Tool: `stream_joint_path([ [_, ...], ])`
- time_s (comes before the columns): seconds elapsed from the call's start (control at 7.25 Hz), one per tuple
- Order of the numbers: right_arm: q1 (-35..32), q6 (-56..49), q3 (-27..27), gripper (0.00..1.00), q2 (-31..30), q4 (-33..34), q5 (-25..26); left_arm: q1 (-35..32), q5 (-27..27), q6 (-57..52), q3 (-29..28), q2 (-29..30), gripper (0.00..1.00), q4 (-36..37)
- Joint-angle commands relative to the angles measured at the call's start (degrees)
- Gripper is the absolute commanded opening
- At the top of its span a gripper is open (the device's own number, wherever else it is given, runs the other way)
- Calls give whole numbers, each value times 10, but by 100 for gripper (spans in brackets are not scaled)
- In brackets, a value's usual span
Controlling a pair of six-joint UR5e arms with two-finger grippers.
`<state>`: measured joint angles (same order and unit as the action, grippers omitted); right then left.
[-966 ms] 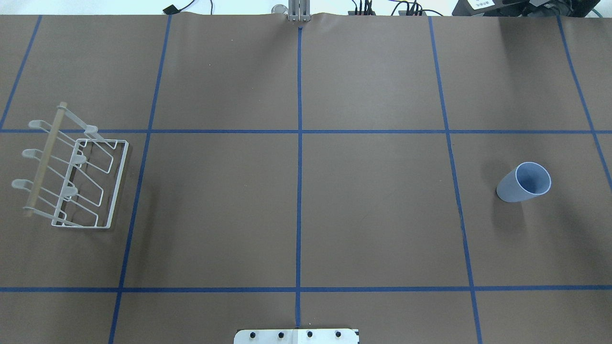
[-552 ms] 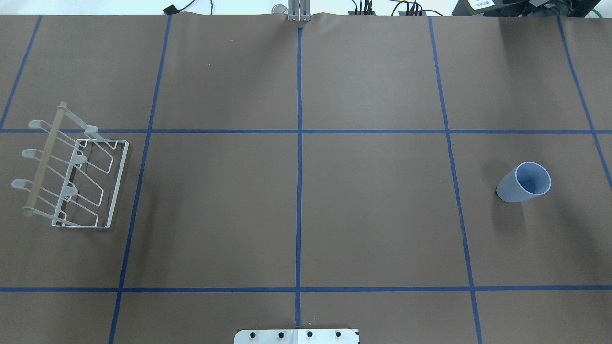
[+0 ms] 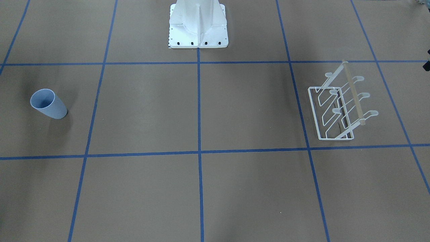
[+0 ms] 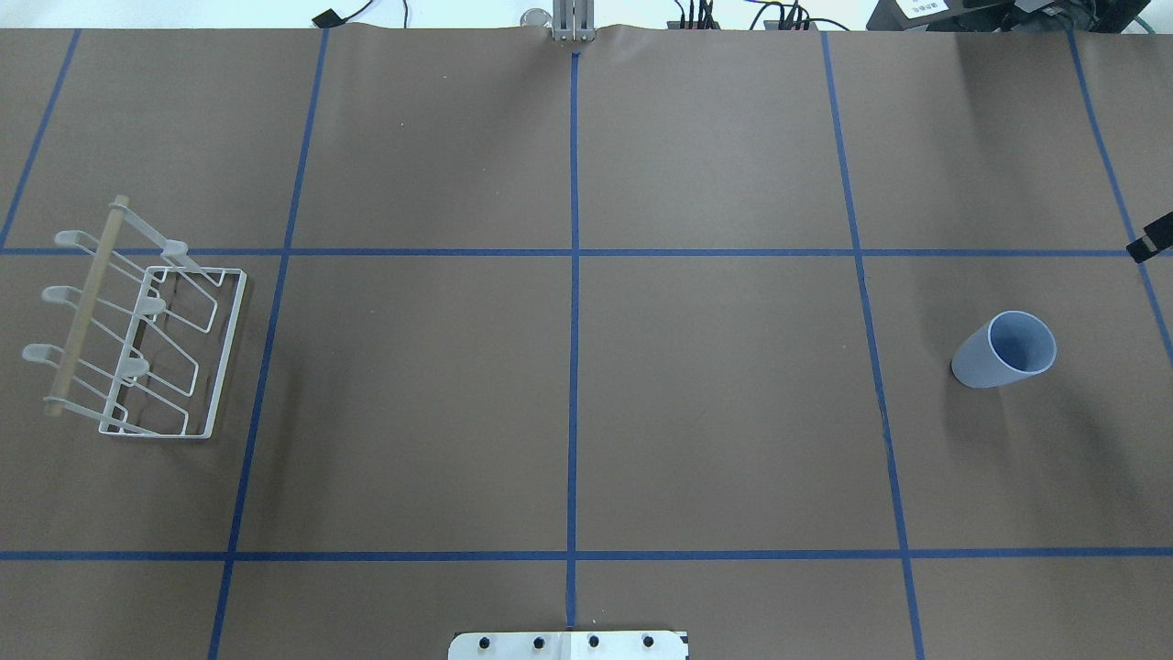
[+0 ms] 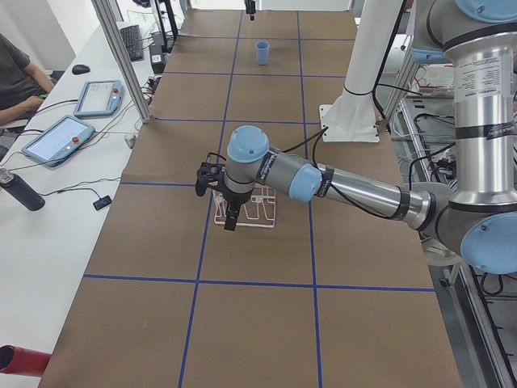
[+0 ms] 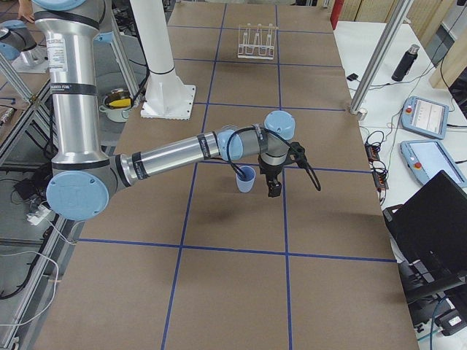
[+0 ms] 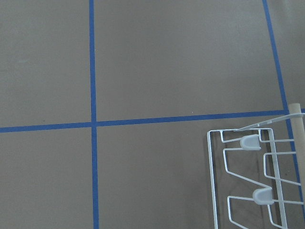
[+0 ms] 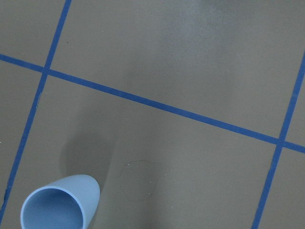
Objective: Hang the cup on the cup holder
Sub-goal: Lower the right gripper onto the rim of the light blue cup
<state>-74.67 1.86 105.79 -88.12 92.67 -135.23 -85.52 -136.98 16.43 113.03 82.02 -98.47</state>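
The light blue cup [image 4: 1003,350] stands upright on the table's right side, also in the front view [image 3: 48,103] and at the bottom left of the right wrist view [image 8: 59,202]. The white wire cup holder [image 4: 147,339] with its wooden rod stands at the far left, partly in the left wrist view [image 7: 257,181]. Only a dark tip of my right gripper [image 4: 1151,247] shows at the overhead's right edge, beyond the cup; the right side view puts it [image 6: 274,188] beside the cup [image 6: 246,179]. My left gripper [image 5: 230,220] hovers near the holder [image 5: 257,212]. Both grippers are open.
The brown table cover [image 4: 715,403] is marked with a blue tape grid. The robot's white base plate [image 4: 568,645] sits at the near edge. Tablets, a bottle and cables lie on a bench along the table's far edge.
The dark tip of my right gripper has come into the overhead view at the right edge. The cup and the cup holder have not moved.
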Motion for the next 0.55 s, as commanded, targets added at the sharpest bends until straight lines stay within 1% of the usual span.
stream_joint_path([
  [0.0, 59, 92, -7, 100, -2, -69, 4, 0, -6, 1, -2, 0, 98, 1],
  [0.14, 84, 127, -13, 100, -20, -130, 18, 0, -6, 1, -2, 0, 98, 1],
  [0.28, 108, 139, -34, 100, -29, -173, 36, 0, -5, 1, -3, 0, 99, 2],
  [0.41, 118, 140, -46, 100, -28, -195, 37, 0, -5, 1, -3, 0, 98, 2],
])
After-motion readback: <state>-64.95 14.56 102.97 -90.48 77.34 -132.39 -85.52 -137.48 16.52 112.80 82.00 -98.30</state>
